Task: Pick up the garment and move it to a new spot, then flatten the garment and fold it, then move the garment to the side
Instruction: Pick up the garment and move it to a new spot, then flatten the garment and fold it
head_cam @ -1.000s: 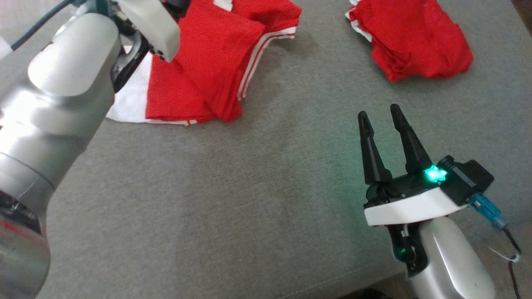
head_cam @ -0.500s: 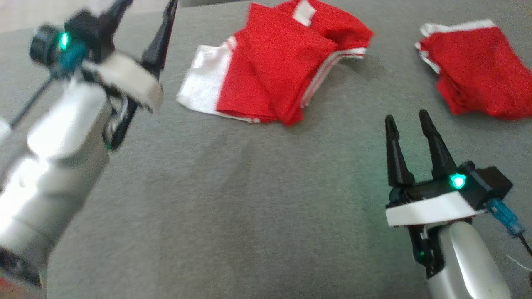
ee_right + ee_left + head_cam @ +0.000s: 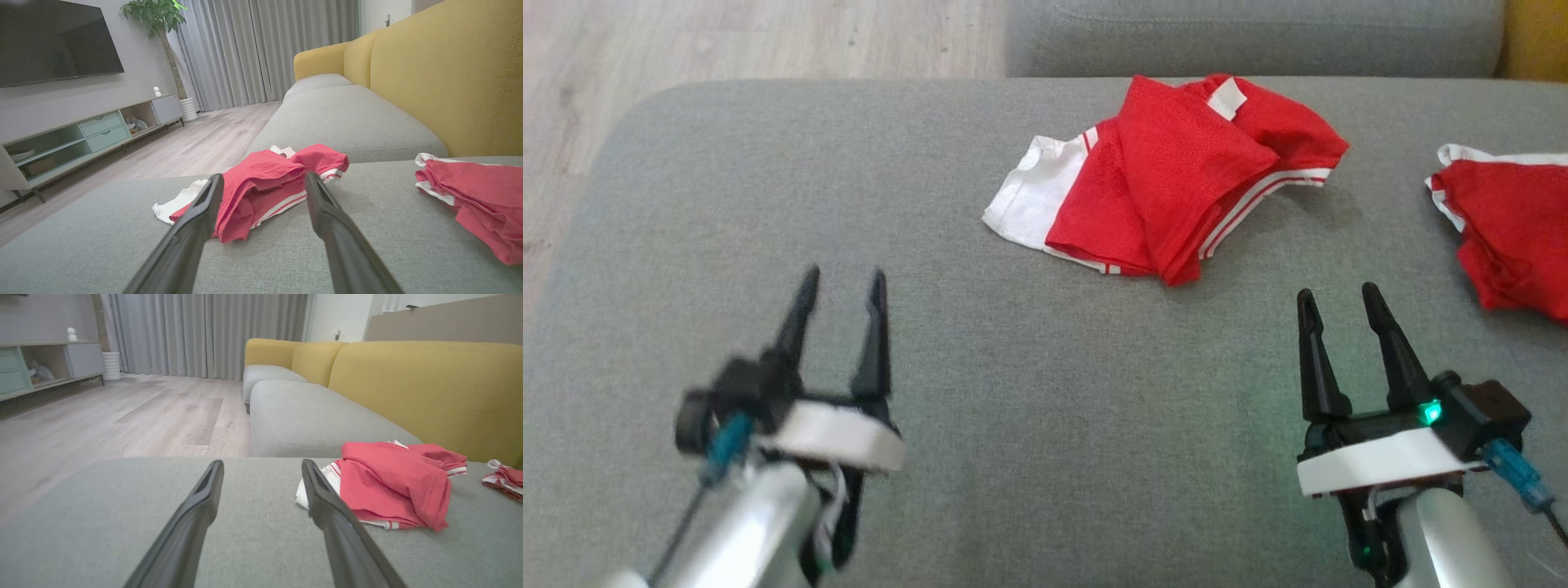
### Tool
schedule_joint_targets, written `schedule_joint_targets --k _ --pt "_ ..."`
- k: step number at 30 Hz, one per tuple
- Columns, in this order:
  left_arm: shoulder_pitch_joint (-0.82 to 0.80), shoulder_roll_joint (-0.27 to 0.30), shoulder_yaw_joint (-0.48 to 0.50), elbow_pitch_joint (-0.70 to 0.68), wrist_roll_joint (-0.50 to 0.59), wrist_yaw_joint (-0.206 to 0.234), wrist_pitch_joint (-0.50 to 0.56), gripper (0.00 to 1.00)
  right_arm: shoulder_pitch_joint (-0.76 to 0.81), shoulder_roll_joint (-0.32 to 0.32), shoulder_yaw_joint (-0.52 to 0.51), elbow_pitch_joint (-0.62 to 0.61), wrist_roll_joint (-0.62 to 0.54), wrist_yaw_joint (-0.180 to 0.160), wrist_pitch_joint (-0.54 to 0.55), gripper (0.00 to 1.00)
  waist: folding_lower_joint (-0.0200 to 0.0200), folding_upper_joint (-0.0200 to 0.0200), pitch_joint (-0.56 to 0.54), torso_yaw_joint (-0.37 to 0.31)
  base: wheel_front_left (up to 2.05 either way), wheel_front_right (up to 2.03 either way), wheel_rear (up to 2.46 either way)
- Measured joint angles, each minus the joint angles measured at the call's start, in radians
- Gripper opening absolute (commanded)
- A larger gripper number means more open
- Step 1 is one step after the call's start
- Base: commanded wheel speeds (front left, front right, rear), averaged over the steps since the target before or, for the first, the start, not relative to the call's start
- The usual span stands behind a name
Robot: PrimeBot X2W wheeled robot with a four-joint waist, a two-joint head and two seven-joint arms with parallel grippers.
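The garment (image 3: 1168,204), red and white, lies folded on the grey cushion (image 3: 1013,408) at two o'clock in the head view. Another red piece (image 3: 1511,237) lies at three o'clock. The left gripper (image 3: 844,278) at eight and the right gripper (image 3: 1338,292) at four are both released and empty.

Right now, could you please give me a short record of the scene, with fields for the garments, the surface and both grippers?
surface: grey sofa cushion, yellow backrest behind
garment 1: red and white shirt, roughly folded, lying mid-cushion
garment 2: red garment with white trim, bunched at the cushion's right
left gripper: open, empty, short of the shirt
right gripper: open, empty, touching neither garment
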Motion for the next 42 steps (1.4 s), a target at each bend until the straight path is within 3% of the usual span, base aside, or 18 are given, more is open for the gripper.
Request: schedule_joint_targets --k 5,12,23,32,42 --pt "0.097 -0.050 0.061 -0.049 0.080 -0.012 0.000 1.00 0.000 0.000 0.001 0.000 0.000 0.000 0.000 1.00 0.0002 0.0000 -0.003 0.005 0.00 0.00 0.00" --pt "0.097 -0.067 0.133 -0.053 0.141 -0.055 0.000 1.00 0.000 0.000 0.007 0.000 0.000 0.000 0.000 1.00 0.0003 0.0000 -0.006 -0.008 0.00 0.00 0.00" --pt "0.105 -0.109 0.172 -0.038 0.193 -0.097 0.000 1.00 0.000 0.000 0.010 -0.001 0.001 0.000 0.000 1.00 0.0002 0.0000 -0.004 -0.027 0.00 0.00 0.00" --pt "0.105 -0.145 0.201 -0.024 0.220 -0.134 0.000 1.00 -0.007 0.000 0.005 -0.005 -0.020 0.000 0.000 1.00 0.0003 0.0000 0.037 -0.005 0.00 0.00 0.00" --pt "0.070 -0.191 0.212 0.005 0.260 -0.178 0.000 1.00 -0.274 -0.001 -0.002 0.215 0.029 0.000 0.044 1.00 0.0004 0.0000 0.116 0.050 0.00 0.00 0.00"
